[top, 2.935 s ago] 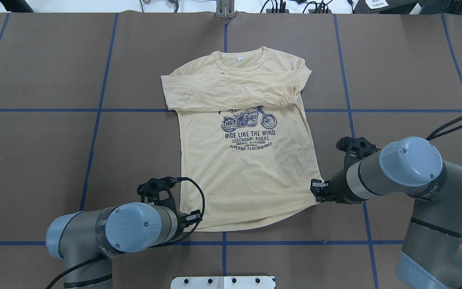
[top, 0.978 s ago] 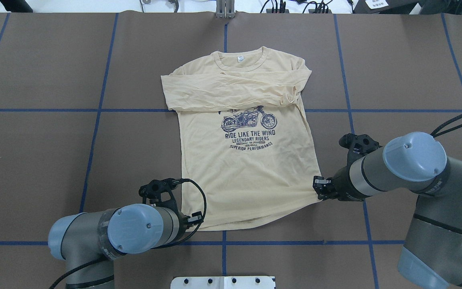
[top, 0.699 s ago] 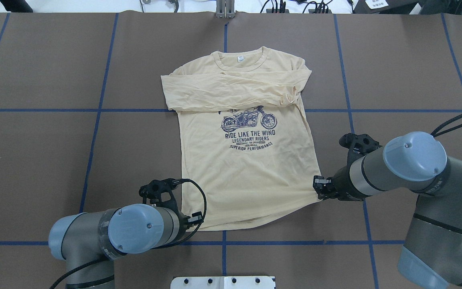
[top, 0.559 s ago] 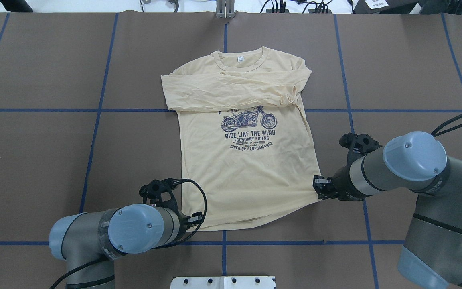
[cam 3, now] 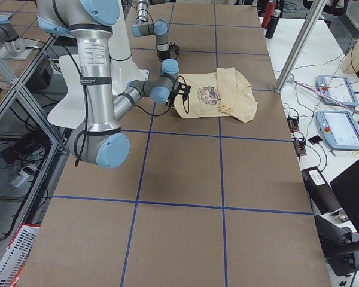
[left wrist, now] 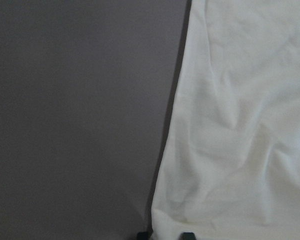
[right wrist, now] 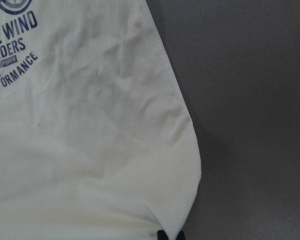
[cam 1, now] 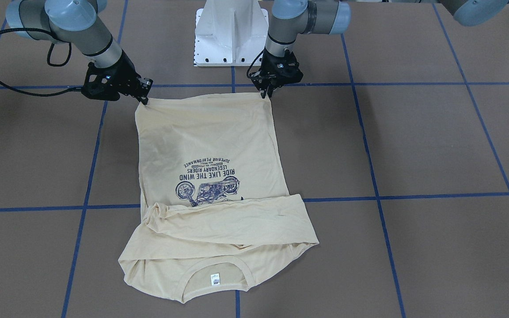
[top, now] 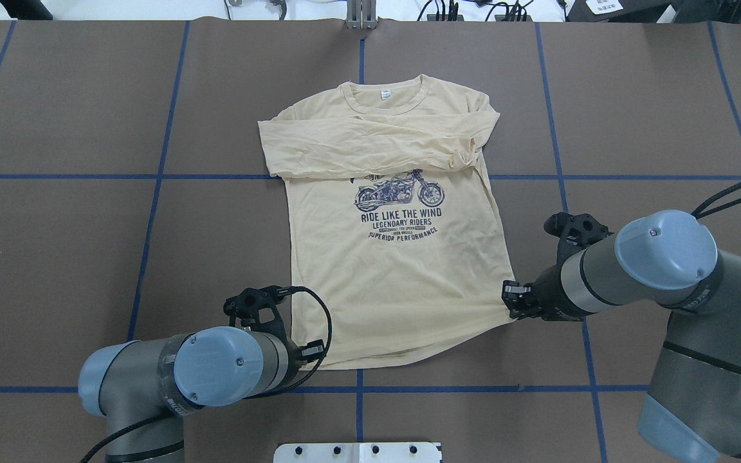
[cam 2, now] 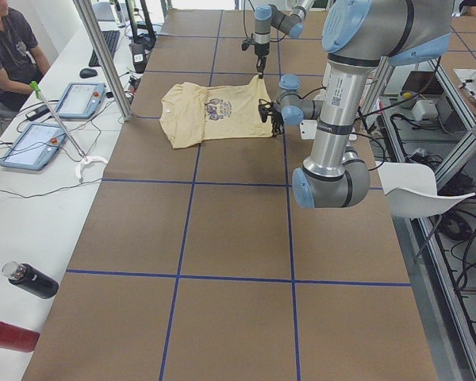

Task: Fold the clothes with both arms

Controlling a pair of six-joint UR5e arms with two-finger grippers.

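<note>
At the near hem corners of the T-shirt (top: pixel 396 257), I see my left pincer (cam 1: pixel 265 93) closing on fabric and right pincer (cam 1: pixel 145 100) pinching fabric; bare table (top: pixel 653 116) surrounds it.

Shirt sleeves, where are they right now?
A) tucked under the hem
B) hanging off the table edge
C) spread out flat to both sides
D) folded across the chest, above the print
D: on the shirt both sleeves lie crossed over the chest, between the collar and the motorcycle print.

Seated operator (cam 2: pixel 12 49) (tablets (cam 2: pixel 82 99) nearby), perhaps bottles (cam 2: pixel 30 280).
</note>
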